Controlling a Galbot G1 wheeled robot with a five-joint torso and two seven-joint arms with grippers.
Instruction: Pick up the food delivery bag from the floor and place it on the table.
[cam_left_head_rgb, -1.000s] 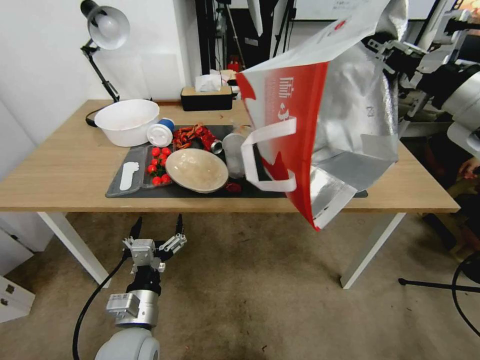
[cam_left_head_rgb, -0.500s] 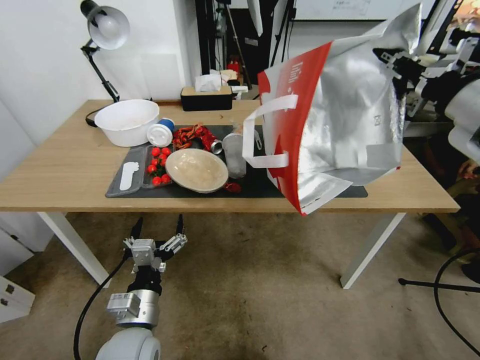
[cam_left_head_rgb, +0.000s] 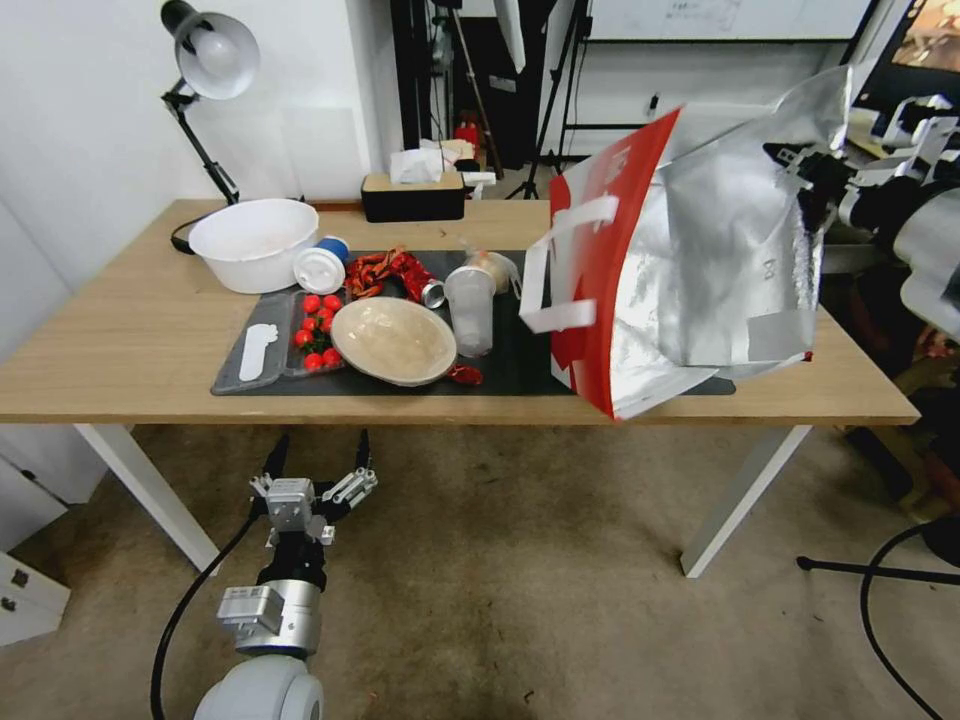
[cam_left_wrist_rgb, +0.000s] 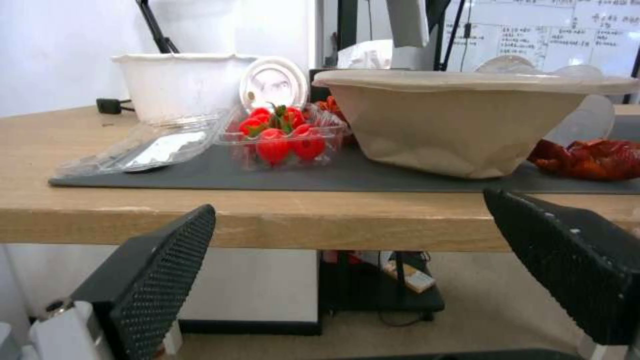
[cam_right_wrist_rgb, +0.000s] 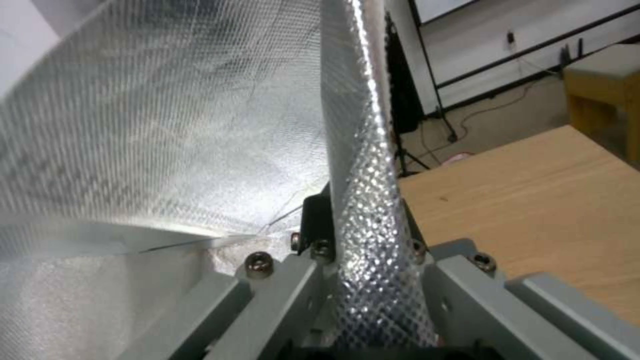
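While my right gripper (cam_left_head_rgb: 812, 178) is pinching the silver top edge of the food bag (cam_left_head_rgb: 700, 270), the bag is hanging below it, tilted, just over the right end of the table (cam_left_head_rgb: 130, 330). I think I should be lowering it slowly and flat onto the dark mat (cam_left_head_rgb: 520, 370), away from the clear cup (cam_left_head_rgb: 470, 308). My left gripper (cam_left_head_rgb: 318, 458) is waiting at about tabletop height, just in front of the table's front edge, fingers spread wide and holding nothing.

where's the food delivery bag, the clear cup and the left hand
food delivery bag (cam_left_head_rgb: 600, 300): head view, red side panel.
clear cup (cam_left_head_rgb: 470, 310): head view, side wall.
left hand (cam_left_head_rgb: 317, 452): head view, gap between its open fingertips.
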